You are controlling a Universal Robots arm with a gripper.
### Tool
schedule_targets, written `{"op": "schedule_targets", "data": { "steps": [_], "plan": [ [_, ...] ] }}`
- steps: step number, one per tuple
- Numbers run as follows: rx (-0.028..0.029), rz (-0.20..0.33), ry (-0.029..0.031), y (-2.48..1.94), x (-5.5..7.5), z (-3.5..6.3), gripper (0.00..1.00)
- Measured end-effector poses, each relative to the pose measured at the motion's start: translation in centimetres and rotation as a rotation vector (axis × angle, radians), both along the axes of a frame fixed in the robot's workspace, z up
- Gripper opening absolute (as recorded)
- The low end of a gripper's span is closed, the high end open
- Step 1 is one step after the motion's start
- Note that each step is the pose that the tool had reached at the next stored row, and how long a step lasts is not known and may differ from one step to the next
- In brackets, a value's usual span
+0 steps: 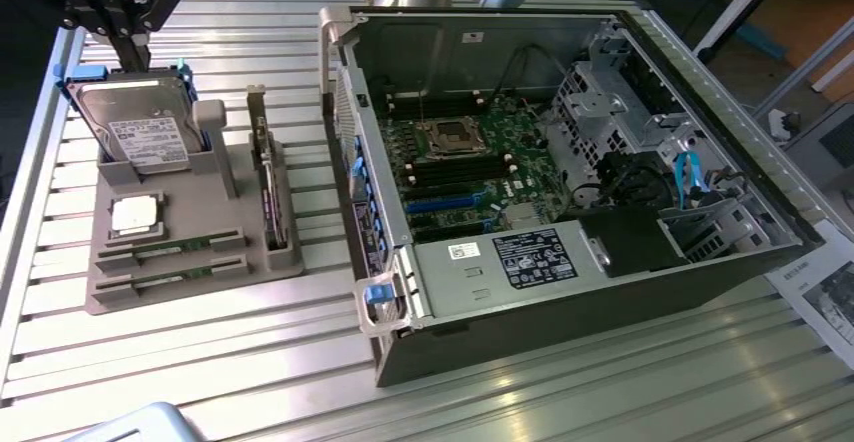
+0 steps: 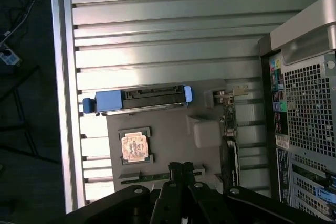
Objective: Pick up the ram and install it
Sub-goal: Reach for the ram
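Two green ram sticks (image 1: 171, 247) lie on edge in slots at the near end of the grey holder (image 1: 200, 212). In the wrist view one ram stick (image 2: 143, 179) shows as a thin green strip in the holder (image 2: 173, 124), just beside my fingertips. My gripper (image 1: 136, 60) hangs high over the holder's far end, above the hard drive (image 1: 140, 127), well apart from the ram. Its black fingers (image 2: 176, 171) are pressed together with nothing between them; the gripper (image 2: 182, 167) is shut.
The holder also carries a silver processor (image 1: 135, 215), a dark expansion card (image 1: 271, 192) standing on edge, and the blue-bracketed hard drive (image 2: 139, 98). The open computer case (image 1: 561, 292) lies on the exterior view's right with its motherboard (image 1: 467, 162) exposed. Slatted metal table (image 1: 200, 362).
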State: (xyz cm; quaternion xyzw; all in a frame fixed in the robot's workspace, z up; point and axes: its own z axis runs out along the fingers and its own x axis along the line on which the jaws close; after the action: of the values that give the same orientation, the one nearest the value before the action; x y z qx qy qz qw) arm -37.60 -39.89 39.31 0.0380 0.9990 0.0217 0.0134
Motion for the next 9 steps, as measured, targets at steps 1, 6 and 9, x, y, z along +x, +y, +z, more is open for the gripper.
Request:
{"op": "schedule_targets", "data": {
  "steps": [1,6,9],
  "plan": [
    [0.0000,0.000,0.0002,0.00,0.00,0.00,0.10],
    [0.0000,0.000,0.0035,0.00,-0.01,-0.05,0.10],
    [0.0000,0.000,0.0052,0.00,0.00,-0.06,0.10]
  ]
}}
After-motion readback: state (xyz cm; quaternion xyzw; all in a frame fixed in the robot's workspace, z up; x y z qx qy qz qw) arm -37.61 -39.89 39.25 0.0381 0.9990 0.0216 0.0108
